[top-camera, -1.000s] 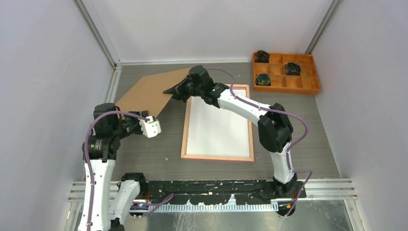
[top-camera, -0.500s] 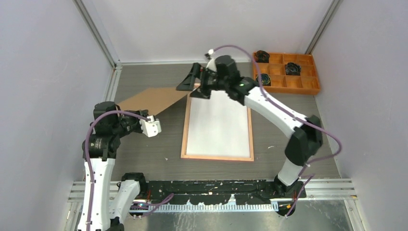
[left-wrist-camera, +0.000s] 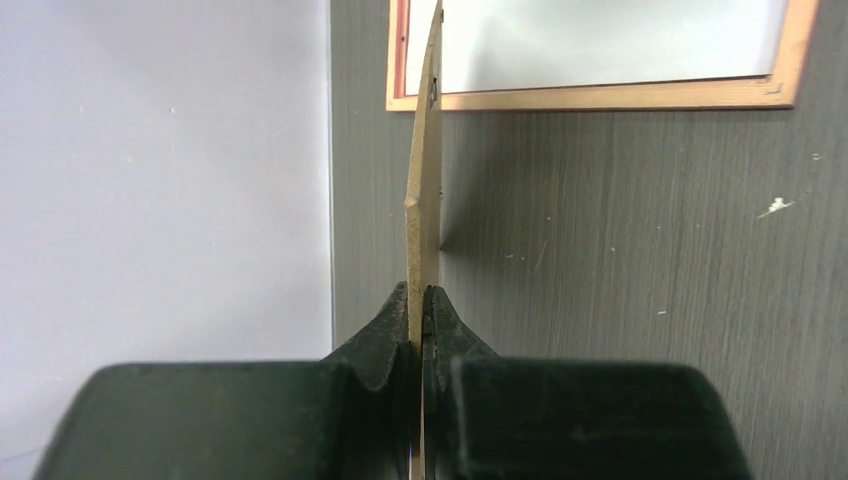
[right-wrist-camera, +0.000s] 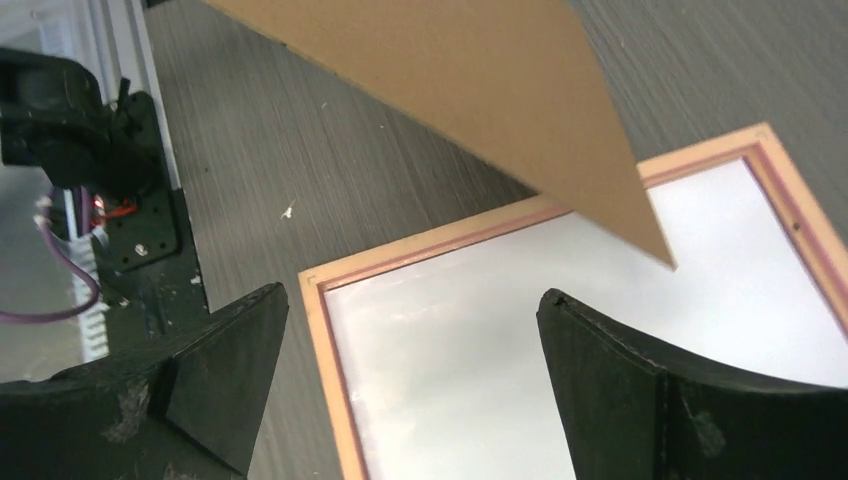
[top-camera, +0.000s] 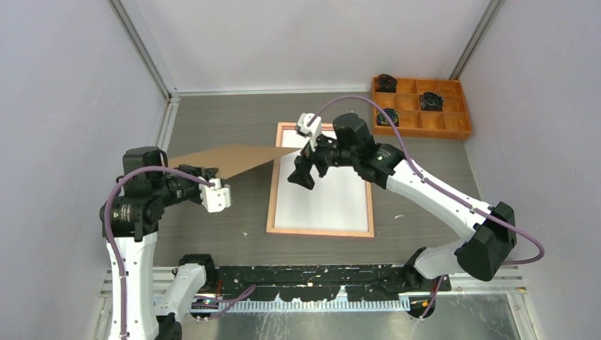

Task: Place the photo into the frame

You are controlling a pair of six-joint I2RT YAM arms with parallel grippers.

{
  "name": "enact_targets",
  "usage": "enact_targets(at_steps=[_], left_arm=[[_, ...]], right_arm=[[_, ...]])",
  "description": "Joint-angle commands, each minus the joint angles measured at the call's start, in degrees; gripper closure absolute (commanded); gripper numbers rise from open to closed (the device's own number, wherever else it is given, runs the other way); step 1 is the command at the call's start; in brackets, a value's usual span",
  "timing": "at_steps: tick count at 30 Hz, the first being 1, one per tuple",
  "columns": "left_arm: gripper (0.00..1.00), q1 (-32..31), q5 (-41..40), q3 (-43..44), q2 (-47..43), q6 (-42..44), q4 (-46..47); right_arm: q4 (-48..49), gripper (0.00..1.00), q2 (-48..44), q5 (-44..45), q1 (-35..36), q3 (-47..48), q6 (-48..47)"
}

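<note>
Tan frame (top-camera: 319, 231) w/ pale sheet (top-camera: 333, 198) inside

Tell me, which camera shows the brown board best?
The top camera: the whole board shows, pinched by the left pincer. The left wrist camera sees only its thin edge; the right wrist camera only one corner.

White-shelled arms (top-camera: 432, 190) with black joints (top-camera: 486, 244), looping purple cables (top-camera: 352, 98), black left gripper (left-wrist-camera: 421, 300) and right gripper (right-wrist-camera: 410, 298).
</note>
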Motion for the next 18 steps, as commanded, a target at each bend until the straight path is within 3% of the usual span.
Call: enact_targets(at_steps=[1, 18], left_arm=[[1.0, -0.1, 4.6, 6.1, 0.3, 7.0, -7.2], [1.0, -0.1, 6.3, 7.0, -1.3, 12.1, -9.7]], right_arm=[[2.5, 0.02, -2.8, 1.6, 4.6, 0.4, -12.9], [17.4, 0.08, 6.9, 15.5, 15.8, 1.2, -19.8]])
